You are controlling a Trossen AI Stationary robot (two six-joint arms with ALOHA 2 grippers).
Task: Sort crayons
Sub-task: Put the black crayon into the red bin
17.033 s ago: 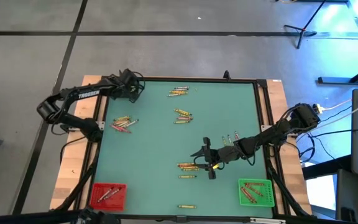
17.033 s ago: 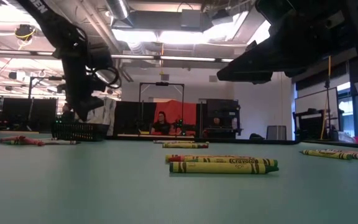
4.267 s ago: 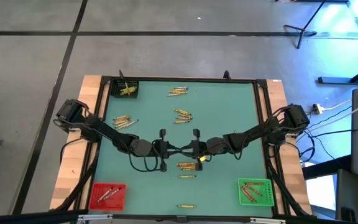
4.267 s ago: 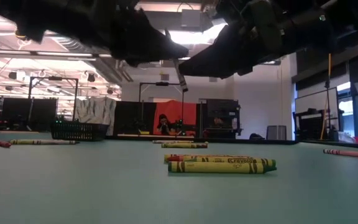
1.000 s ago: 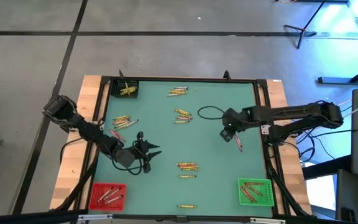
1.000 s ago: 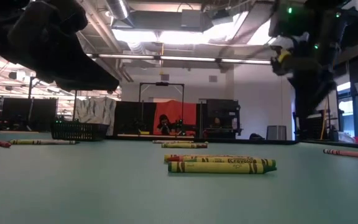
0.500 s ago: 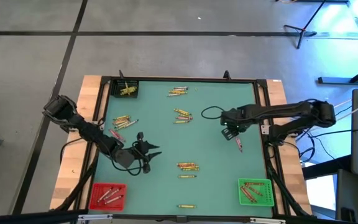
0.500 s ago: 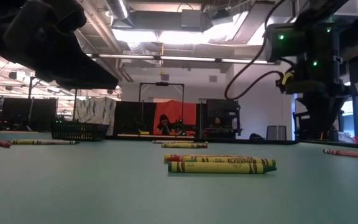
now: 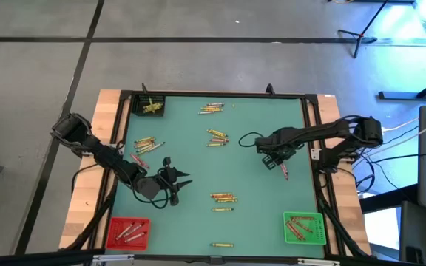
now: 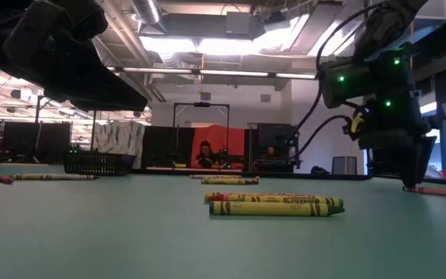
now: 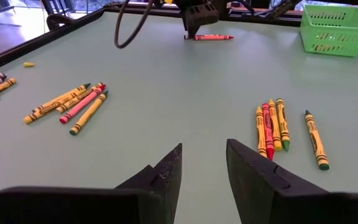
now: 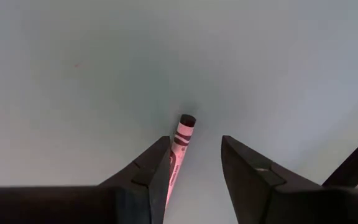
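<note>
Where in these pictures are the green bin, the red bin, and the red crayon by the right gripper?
green bin [image 9: 304,227]: high view, on its crayon-strewn floor.
red bin [image 9: 128,231]: high view, on the floor inside it.
red crayon [image 12: 180,134]: right wrist view, on its paper wrapper near the blunt end.

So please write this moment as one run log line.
right gripper: open, down at red crayon | left gripper: open, waiting over the table
</note>
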